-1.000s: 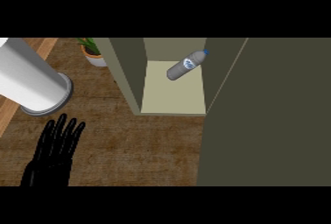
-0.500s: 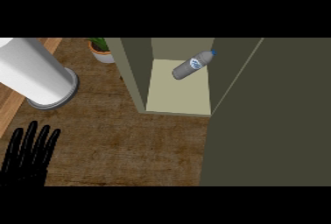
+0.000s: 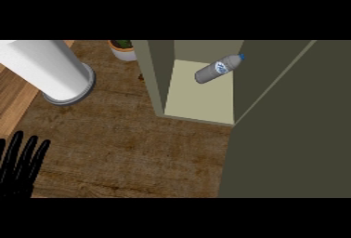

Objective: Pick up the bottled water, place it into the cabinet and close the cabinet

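The water bottle (image 3: 218,69), grey with a blue cap and a blue label, lies on its side on the pale shelf of the olive cabinet (image 3: 201,100). The cabinet door (image 3: 295,135) fills the right side of the head view and stands open. My left hand (image 3: 21,165) rests open at the lower left edge, fingers straight and pointing up, far from the bottle. Nothing is in it. My right hand does not show.
A tall white cylinder (image 3: 51,69) stands on the brown counter (image 3: 123,148) at the upper left. A small potted plant (image 3: 123,49) sits behind the cabinet's left wall. A lighter wooden strip runs along the left edge.
The view has shifted, so the cabinet and the cylinder sit further right. My left hand has slid toward the lower left corner. The door still stands open.
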